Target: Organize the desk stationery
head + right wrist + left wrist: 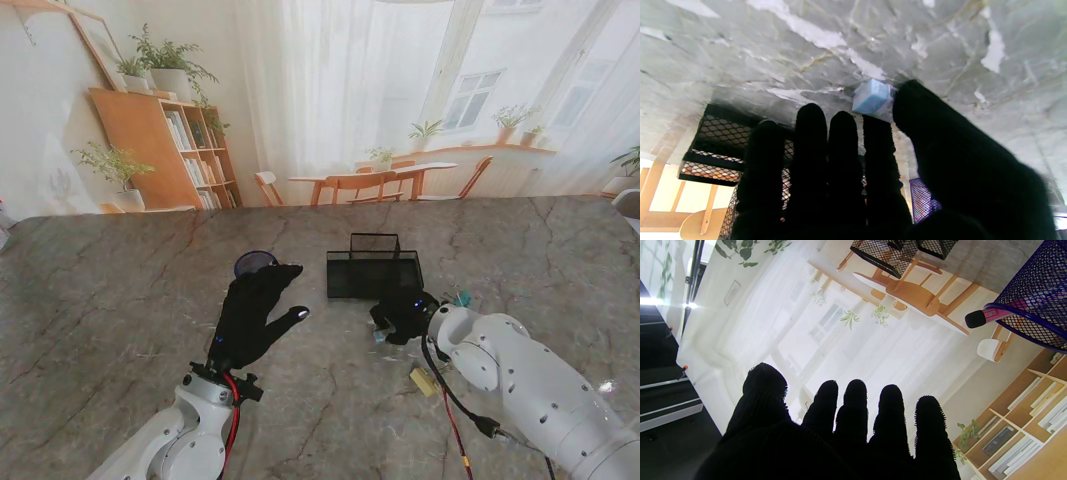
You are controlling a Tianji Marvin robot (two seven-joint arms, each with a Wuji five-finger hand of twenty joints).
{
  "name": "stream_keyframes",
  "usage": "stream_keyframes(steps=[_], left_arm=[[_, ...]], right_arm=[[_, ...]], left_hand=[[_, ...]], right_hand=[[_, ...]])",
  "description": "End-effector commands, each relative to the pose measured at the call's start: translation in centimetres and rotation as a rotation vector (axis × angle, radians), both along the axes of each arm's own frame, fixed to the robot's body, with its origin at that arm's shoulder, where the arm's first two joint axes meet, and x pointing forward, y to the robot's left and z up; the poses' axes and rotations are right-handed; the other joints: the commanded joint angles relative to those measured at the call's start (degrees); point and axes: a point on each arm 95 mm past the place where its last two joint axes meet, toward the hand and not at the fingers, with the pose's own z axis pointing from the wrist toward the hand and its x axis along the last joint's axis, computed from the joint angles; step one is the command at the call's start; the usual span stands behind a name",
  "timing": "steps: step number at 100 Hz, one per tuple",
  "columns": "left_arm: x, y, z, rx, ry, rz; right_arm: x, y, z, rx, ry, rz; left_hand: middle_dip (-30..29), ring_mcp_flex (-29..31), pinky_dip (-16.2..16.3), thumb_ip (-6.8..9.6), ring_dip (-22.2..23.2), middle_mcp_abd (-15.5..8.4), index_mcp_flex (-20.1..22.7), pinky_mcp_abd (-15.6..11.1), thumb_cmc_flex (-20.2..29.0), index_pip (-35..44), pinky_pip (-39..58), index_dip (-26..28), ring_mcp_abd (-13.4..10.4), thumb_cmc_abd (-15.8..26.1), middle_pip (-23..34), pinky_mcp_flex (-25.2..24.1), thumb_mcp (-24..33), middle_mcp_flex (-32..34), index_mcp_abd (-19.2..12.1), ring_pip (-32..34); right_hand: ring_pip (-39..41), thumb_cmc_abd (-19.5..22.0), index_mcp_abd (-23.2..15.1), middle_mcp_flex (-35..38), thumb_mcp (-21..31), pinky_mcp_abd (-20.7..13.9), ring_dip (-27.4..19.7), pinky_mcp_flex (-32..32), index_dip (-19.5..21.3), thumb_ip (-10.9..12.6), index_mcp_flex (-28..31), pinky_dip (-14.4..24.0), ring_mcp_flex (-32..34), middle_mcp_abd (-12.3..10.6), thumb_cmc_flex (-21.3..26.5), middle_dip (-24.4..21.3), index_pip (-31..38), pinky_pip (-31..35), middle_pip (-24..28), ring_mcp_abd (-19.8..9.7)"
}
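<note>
Marble desk carries a black mesh organizer near its middle, and a purple mesh pen cup stands just left of it. In the left wrist view a pink pen with a black cap pokes out of the cup's rim.

Left hand, in a black glove, is stretched out flat just near of the pen cup, its fingers straight, slightly spread and holding nothing. The fingertips do not touch the cup.

Right hand, also gloved in black, sits just near of the organizer's right front corner, palm toward the desk. Its wrist view shows a small light-blue block, seemingly an eraser, pinched between the thumb and the index finger, right against the marble surface; the other three fingers lie straight side by side. Whether the eraser rests on the desk or is just clear of it cannot be told.

A small yellowish item lies on the desk near of the right hand, beside the arm's cable, and something teal shows just right of the hand; both are too small to make out.
</note>
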Motion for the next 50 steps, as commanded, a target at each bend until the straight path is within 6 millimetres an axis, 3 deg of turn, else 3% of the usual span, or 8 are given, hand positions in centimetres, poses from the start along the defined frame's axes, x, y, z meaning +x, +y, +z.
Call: stream_keyframes(steps=[1,26,34,50], left_arm=[[-0.14,-0.12,-0.17,-0.007,0.004,-0.002],[-0.14,-0.07,-0.19,-0.013,0.007,0.002],[-0.14,-0.03,-0.20,-0.014,0.006,0.004],[-0.13,0.01,-0.24,-0.015,0.009,0.005]], right_arm=[[-1.15,-1.17,-2.67,-0.046,0.079,-0.008],[-0.85,-0.90,-2.41,-0.027,0.080,-0.003],[-0.76,-0.83,-2.42,-0.021,0.080,-0.006],[-0.61,-0.75,-2.42,-0.008,0.078,-0.009]], left_hand=[[0.2,0.6,-0.7,2.63,0.3,-1.4,0.3,-0.7,0.5,0.3,-0.8,0.9,-1.9,4.9,0.0,-0.5,-1.3,0.4,-1.2,-0.2],[0.2,0.7,-0.7,2.62,0.4,-1.5,0.4,-0.6,0.7,0.3,-0.9,1.0,-1.9,4.9,-0.1,-0.6,-1.3,0.5,-1.3,-0.1],[0.3,0.8,-0.7,2.62,0.4,-1.5,0.5,-0.6,0.8,0.4,-0.9,1.0,-1.9,4.8,0.0,-0.6,-1.2,0.6,-1.3,-0.1],[0.3,0.9,-0.8,2.58,0.4,-1.5,0.6,-0.6,1.0,0.4,-0.9,1.0,-1.8,4.9,0.0,-0.6,-1.3,0.6,-1.2,-0.1]], right_hand=[[1.3,-2.6,-7.9,0.2,-0.4,1.8,0.6,0.5,1.3,-0.3,3.6,0.6,0.2,-0.2,3.9,1.3,7.6,2.2,2.3,-0.4],[-0.1,-3.7,-11.1,-0.9,1.6,2.6,-0.1,-0.2,5.8,-0.4,2.2,0.0,-0.7,-0.4,3.6,1.1,15.8,1.3,2.7,0.3],[-1.1,-3.6,-13.3,-1.6,1.8,2.8,-0.5,-0.6,9.1,-0.5,1.7,-0.2,-1.2,-0.5,3.7,0.9,21.2,0.9,2.5,0.4],[-1.8,-2.8,-14.0,-2.1,2.1,2.7,-0.8,-0.8,11.2,-0.2,2.3,-0.3,-1.5,-1.1,3.6,1.0,25.2,0.7,2.7,0.1]])
